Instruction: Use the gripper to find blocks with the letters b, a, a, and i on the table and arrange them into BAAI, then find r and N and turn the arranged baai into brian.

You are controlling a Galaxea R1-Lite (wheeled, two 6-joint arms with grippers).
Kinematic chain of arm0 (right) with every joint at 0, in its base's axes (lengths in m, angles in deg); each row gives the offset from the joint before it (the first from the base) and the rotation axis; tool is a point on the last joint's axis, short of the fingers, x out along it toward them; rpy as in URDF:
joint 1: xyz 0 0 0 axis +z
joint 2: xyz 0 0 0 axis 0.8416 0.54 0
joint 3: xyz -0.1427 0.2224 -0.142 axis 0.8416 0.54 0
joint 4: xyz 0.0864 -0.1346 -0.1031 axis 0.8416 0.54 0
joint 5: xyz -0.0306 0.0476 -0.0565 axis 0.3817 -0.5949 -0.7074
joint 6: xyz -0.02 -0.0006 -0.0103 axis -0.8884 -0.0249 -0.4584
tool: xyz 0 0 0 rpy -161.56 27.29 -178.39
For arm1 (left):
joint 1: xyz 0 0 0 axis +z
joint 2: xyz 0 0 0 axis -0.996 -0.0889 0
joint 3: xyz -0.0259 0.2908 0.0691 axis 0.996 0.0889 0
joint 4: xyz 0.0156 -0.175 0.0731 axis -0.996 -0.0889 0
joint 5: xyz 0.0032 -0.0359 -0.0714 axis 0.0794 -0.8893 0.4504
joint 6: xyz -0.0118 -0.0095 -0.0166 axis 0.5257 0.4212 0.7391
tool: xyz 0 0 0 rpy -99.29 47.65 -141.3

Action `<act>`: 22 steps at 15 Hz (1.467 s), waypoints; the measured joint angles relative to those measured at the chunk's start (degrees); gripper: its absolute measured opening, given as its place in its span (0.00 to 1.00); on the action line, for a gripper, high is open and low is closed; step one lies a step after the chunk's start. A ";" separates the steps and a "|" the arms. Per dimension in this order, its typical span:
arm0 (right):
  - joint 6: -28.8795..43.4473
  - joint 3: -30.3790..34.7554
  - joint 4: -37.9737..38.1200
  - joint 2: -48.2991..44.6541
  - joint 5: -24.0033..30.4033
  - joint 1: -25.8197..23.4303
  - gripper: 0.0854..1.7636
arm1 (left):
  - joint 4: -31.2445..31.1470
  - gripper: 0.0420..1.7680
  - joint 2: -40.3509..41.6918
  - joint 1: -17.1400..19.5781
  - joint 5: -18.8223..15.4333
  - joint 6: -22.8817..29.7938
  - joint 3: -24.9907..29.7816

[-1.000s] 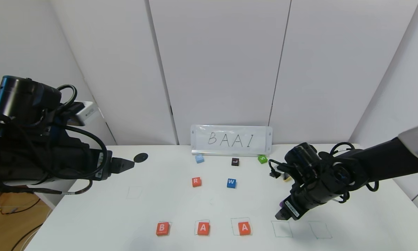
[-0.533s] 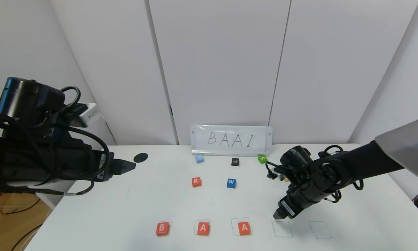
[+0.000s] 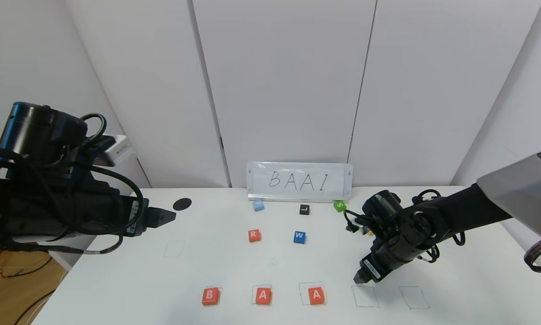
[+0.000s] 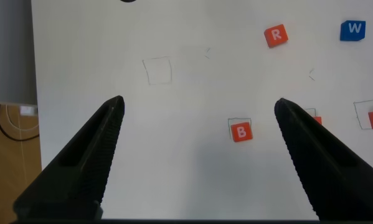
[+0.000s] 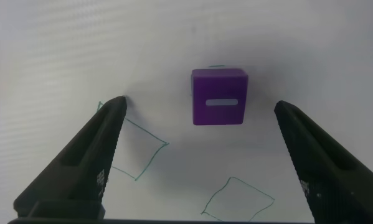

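Orange-red blocks B (image 3: 210, 295), A (image 3: 263, 295) and A (image 3: 316, 295) lie in a row on drawn squares at the near edge of the white table (image 3: 117, 280). The orange-red R (image 3: 254, 235) lies mid-table. My right gripper (image 3: 361, 277) is open, low over the table just beyond an empty square (image 3: 365, 296). The purple I block (image 5: 219, 97) lies on the table ahead of it, between the lines of the wide-open jaws, untouched; my right arm hides it in the head view. My left gripper (image 3: 166, 216) is open and empty above the table's left side, with B (image 4: 240, 132) below it.
Blue W (image 3: 299, 237), a light blue block (image 3: 258, 206), black L (image 3: 304, 209) and green S (image 3: 339, 206) lie farther back, before a BAAI sign (image 3: 300, 181). A black disc (image 3: 182, 204) is at back left. More empty squares (image 3: 414, 298) (image 3: 174, 248) are drawn.
My right gripper has shifted a little to the left and its arm has swung; the purple glimpse beside it no longer shows. My left arm has barely moved.
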 joint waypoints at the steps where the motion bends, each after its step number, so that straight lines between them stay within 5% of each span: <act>1: 0.00 -0.11 0.00 0.18 -0.02 -0.16 0.97 | 0.00 0.97 -0.07 -0.23 0.10 -0.01 0.09; 18: 0.99 0.16 -2.13 0.00 0.56 -0.13 0.97 | 0.01 0.97 -0.22 -0.69 0.10 0.00 0.27; 22: 0.94 0.48 -2.21 -0.01 0.65 0.15 0.62 | 0.01 0.97 -0.22 -0.69 0.07 0.00 0.27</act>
